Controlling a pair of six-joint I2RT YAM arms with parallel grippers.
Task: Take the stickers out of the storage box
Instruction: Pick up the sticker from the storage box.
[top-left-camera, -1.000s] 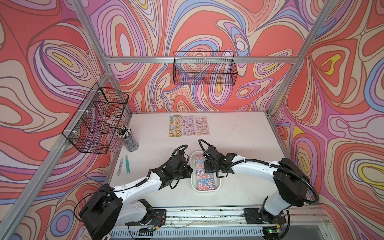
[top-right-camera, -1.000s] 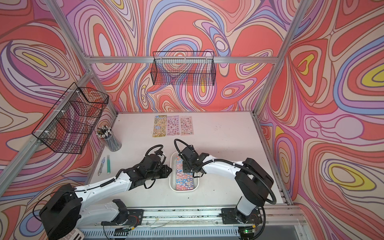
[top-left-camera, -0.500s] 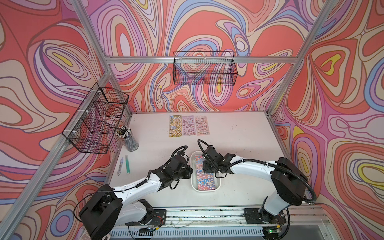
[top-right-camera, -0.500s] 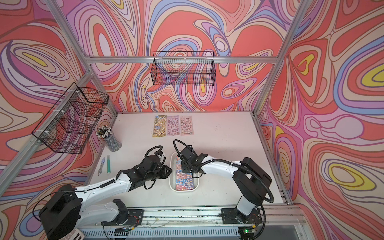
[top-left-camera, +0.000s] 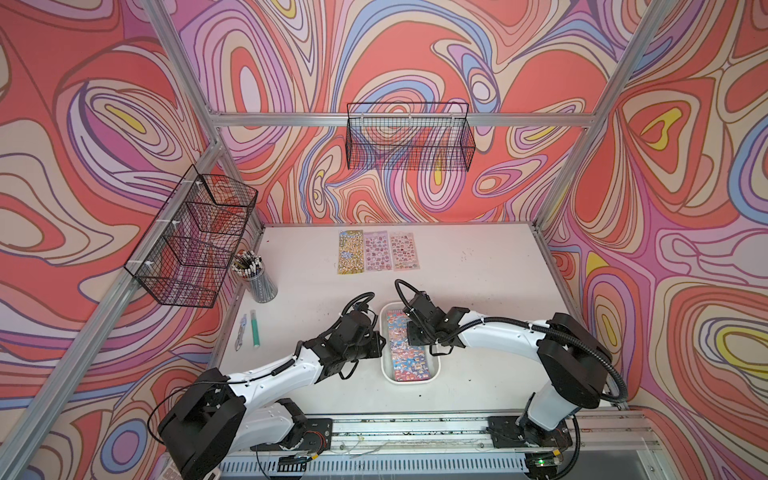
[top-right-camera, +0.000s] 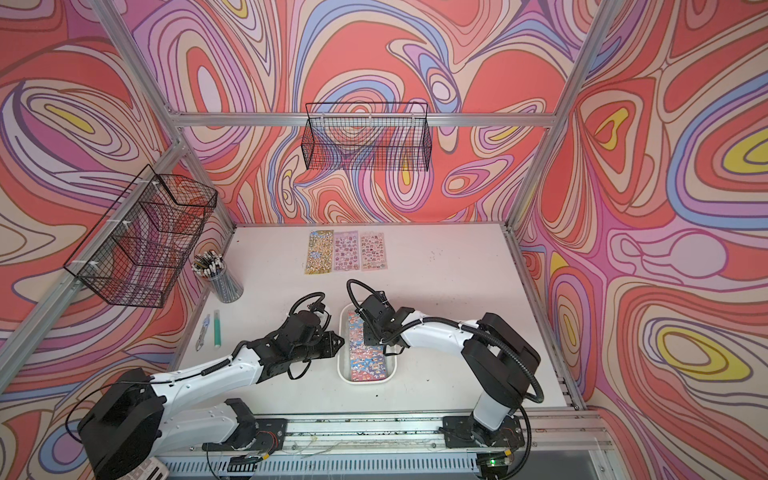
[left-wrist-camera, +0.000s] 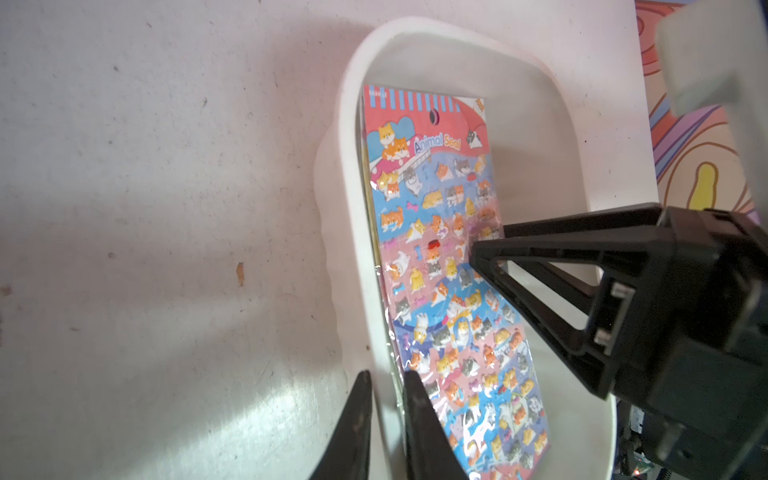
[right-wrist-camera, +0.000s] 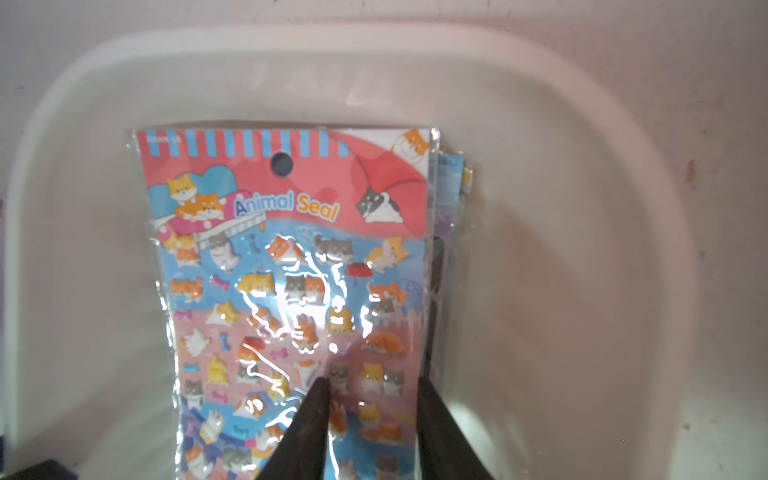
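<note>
The white storage box lies near the table's front with a stack of stickers inside. The top sheet reads "Animal Seal"; more sheets peek out beneath its edge. My left gripper is shut on the box's left wall, one finger outside and one inside. My right gripper reaches down into the box from the right. One of its fingers rests on the top sheet and the other sits at the sheet's side edge, with a gap between them. Three more sticker sheets lie flat on the table at the back.
A cup of pencils stands at the left, with a green pen and a small tool lying in front of it. Black wire baskets hang on the left wall and the back wall.
My right gripper has shifted slightly left over the box and its jaws have narrowed over the top sheet's edge. The left gripper has kept its hold on the box wall.
</note>
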